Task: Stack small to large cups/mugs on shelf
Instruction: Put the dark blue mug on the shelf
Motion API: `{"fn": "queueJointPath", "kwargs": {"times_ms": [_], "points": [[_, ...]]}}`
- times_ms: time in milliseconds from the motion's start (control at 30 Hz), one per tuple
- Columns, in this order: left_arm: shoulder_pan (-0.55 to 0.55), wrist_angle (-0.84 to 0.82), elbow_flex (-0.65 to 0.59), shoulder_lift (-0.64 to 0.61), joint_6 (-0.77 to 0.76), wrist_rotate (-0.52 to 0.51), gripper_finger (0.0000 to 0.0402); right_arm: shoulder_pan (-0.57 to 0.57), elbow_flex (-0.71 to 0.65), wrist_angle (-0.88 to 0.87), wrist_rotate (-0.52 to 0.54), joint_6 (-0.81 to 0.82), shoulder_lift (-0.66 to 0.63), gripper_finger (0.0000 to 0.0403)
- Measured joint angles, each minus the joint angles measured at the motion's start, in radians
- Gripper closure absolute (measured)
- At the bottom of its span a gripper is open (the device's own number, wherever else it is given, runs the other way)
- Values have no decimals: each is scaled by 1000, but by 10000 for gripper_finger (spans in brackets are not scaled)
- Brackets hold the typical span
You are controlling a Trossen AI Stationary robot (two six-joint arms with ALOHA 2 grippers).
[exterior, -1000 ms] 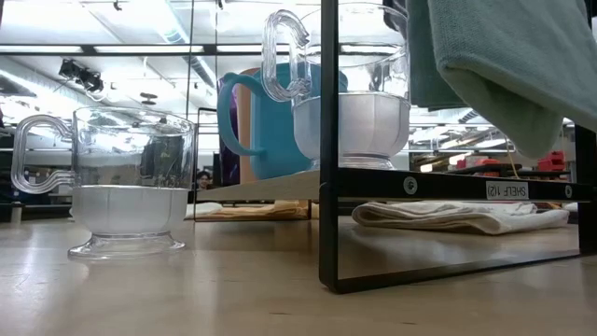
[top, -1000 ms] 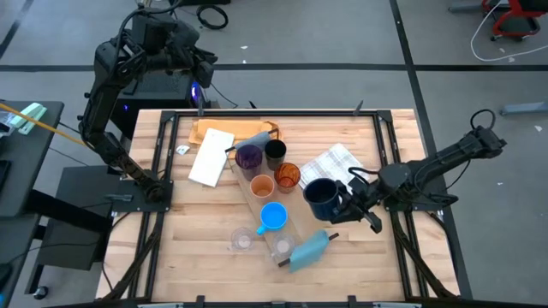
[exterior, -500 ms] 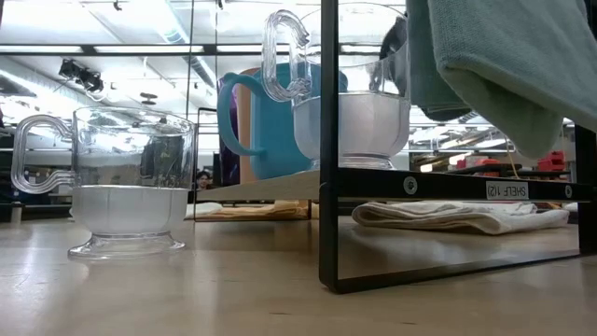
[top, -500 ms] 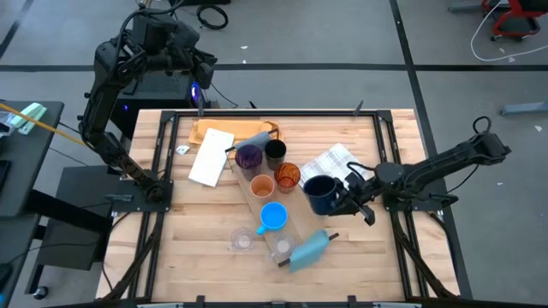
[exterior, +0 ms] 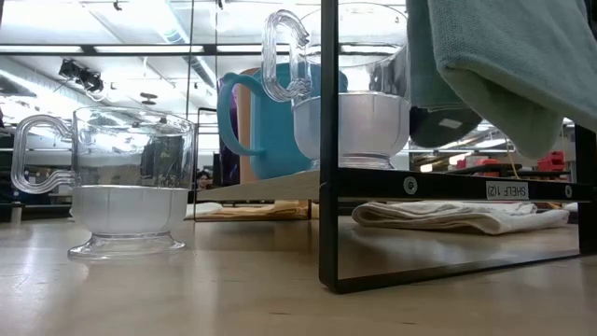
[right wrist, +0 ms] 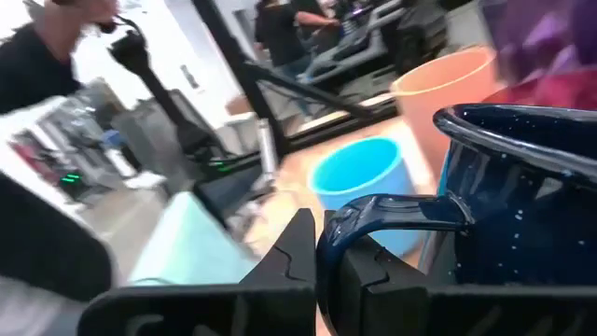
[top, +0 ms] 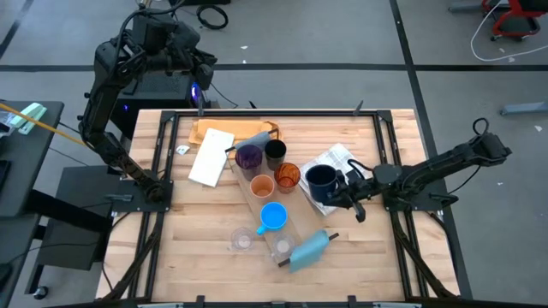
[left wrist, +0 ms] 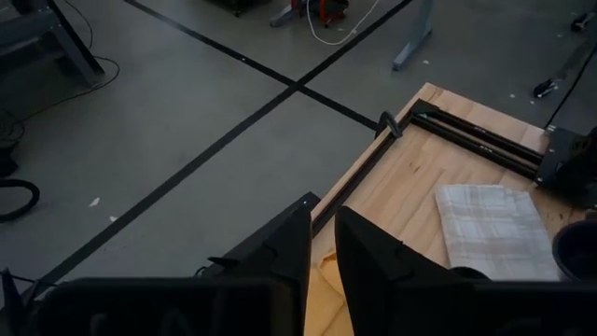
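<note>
The shelf (top: 257, 201) is a long pale plank raised slantwise above the table on a black frame. On it stand a purple tumbler (top: 248, 156), a black cup (top: 275, 153), two orange cups (top: 262, 186), a bright blue mug (top: 273, 216) and a clear glass (top: 283, 246). Another clear glass (top: 242, 239) stands on the table beside it. My right gripper (top: 345, 190) is shut on the dark navy mug (top: 321, 180), right of the shelf over a white checked cloth (top: 338, 160). My left gripper (top: 204, 67) hangs high beyond the table's far left corner, its fingers a narrow gap apart with nothing between them. My right gripper pinches the navy mug's handle (right wrist: 392, 213) between its two fingers (right wrist: 291, 247). The fingers lie about level and come from the table's right side. The mug sits upright with its mouth up, and in the low view its base (exterior: 438, 140) shows above the table.
A blue-grey cloth (top: 310, 250) drapes the shelf's near end, another (top: 253, 139) its far end. An orange-yellow folded cloth with a white folded cloth (top: 211, 156) lies at the far left. Black rails (top: 390, 171) run along the table's edges.
My right gripper has sunk with the navy mug and carried it toward the table's far edge, over the checked cloth. It has stayed shut and the mug has stayed upright. In the low view the mug has come down from the top of the picture to behind the hanging cloth.
</note>
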Motion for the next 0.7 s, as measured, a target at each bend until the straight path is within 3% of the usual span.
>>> {"fn": "queueJointPath", "kwargs": {"times_ms": [367, 700], "points": [[0, -1, 0, 0, 1, 0, 347, 43, 0, -39, 138, -176, 0, 394], [0, -14, 0, 1, 3, -2, 353, 189, 1, -55, 470, -384, 0, 394]]}}
